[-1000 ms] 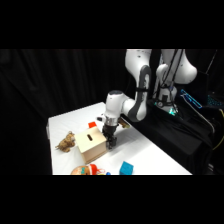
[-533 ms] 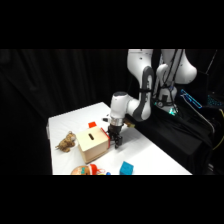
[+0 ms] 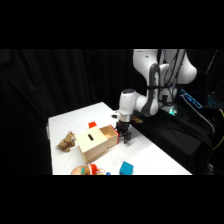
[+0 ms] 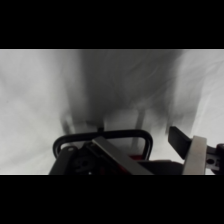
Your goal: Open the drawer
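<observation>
In the side view the pale wooden box (image 3: 92, 145) with a dark slot on top stands near the table's front. Its drawer (image 3: 108, 132) sticks out a short way from the box's right side, showing an open light-wood tray. My gripper (image 3: 123, 137) hangs straight down right at the drawer's outer end, touching or almost touching its front. The wire handle shows in the wrist view, at the gripper's fingers. The wrist view shows blurred white table (image 4: 30, 100), a dark shadow, and the gripper's fingers and the drawer's black loop handle along the bottom edge; a bit of the drawer's red front can be made out there.
A small red block (image 3: 92, 124) lies behind the box. A brown toy (image 3: 66, 142) sits left of it. A blue block (image 3: 126, 168) and a colourful round object (image 3: 86, 171) lie at the table's front edge. Bare table (image 3: 150, 155) spreads right of the gripper.
The gripper has moved to the right, away from the box, and the drawer has slid out with it.
</observation>
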Available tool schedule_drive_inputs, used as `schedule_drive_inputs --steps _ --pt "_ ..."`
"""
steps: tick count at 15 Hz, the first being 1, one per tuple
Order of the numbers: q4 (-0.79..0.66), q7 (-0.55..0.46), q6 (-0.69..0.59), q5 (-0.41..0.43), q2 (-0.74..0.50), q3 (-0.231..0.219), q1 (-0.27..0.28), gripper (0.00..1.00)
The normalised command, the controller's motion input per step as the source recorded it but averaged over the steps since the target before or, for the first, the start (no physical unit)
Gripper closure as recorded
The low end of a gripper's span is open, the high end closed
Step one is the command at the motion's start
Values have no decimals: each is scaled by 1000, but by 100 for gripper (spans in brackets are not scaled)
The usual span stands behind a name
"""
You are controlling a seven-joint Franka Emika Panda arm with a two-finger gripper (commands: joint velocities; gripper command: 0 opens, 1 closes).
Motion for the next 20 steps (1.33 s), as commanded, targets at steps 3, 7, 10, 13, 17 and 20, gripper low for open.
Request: schedule_drive_inputs --steps 3,7,10,13,17,20 --pt "-365 32 109 -38 -322 54 -86 0" --pt "-122 16 -78 -55 -253 23 -50 0" --pt "-68 -24 -294 -63 -342 52 -76 0" --pt "-63 -31 -358 -7 -382 47 -41 0" --pt "-79 -46 -363 69 -412 0 40 0" --pt "-88 -47 -384 95 -464 -73 101 0"
